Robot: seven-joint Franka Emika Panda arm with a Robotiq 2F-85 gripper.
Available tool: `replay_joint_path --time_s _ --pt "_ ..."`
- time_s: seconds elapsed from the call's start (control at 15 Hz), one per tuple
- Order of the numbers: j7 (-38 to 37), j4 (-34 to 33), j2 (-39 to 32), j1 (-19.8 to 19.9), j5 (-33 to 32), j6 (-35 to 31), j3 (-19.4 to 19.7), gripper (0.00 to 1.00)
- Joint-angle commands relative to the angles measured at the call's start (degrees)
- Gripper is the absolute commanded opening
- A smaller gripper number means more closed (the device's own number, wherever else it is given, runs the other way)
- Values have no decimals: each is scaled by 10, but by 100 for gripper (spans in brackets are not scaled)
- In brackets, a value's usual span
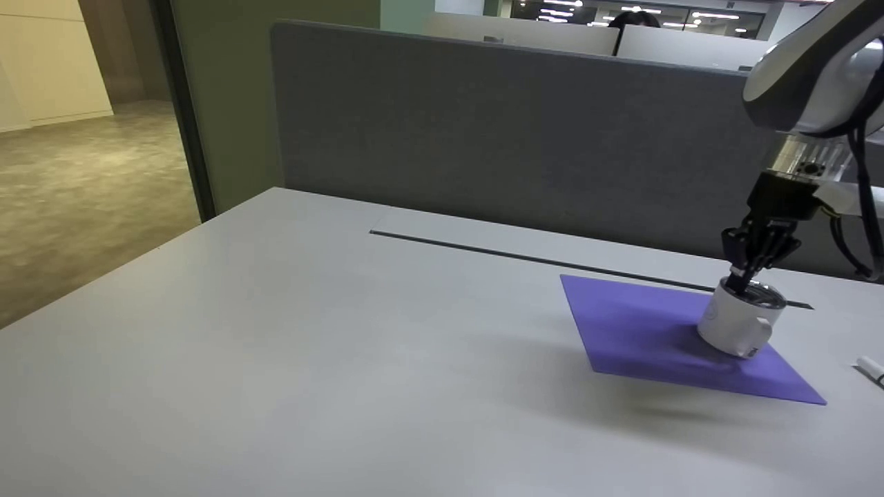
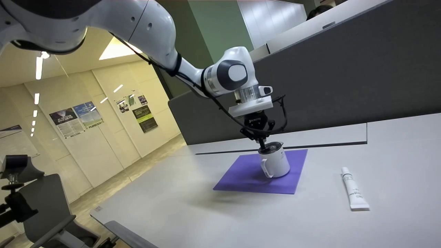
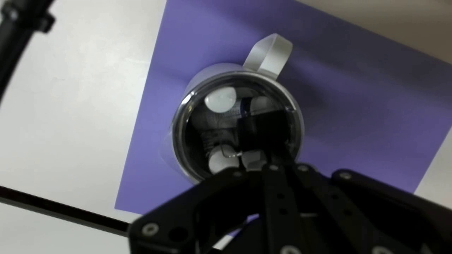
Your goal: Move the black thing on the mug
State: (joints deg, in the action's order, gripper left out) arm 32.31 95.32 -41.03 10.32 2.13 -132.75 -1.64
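From above, the white mug (image 2: 279, 163) is blocked by the black gripper (image 2: 262, 148); around the handle (image 3: 277, 53), free room is found over the purple mat (image 3: 197, 31). Beyond it, passage is barred by the grey partition (image 1: 483, 131). Broad room is offered across the tabletop (image 1: 311, 345), apart from a white squeeze tube (image 2: 355, 191).

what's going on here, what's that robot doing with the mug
A robot arm has its gripper at the top of a white mug, jaws close together. The mug sits on a purple mat, with a white tube lying off the mat. The job is moving the black thing on the mug, but I can't make it out against the dark gripper or tell whether it is held.
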Motion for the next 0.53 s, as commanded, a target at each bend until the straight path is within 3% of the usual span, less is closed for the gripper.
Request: replay_joint_path --time_s 0.0,0.47 --pt "-23 6 6 -1 -17 9 2 0" --pt "-27 10 2 0 -28 -14 6 0"
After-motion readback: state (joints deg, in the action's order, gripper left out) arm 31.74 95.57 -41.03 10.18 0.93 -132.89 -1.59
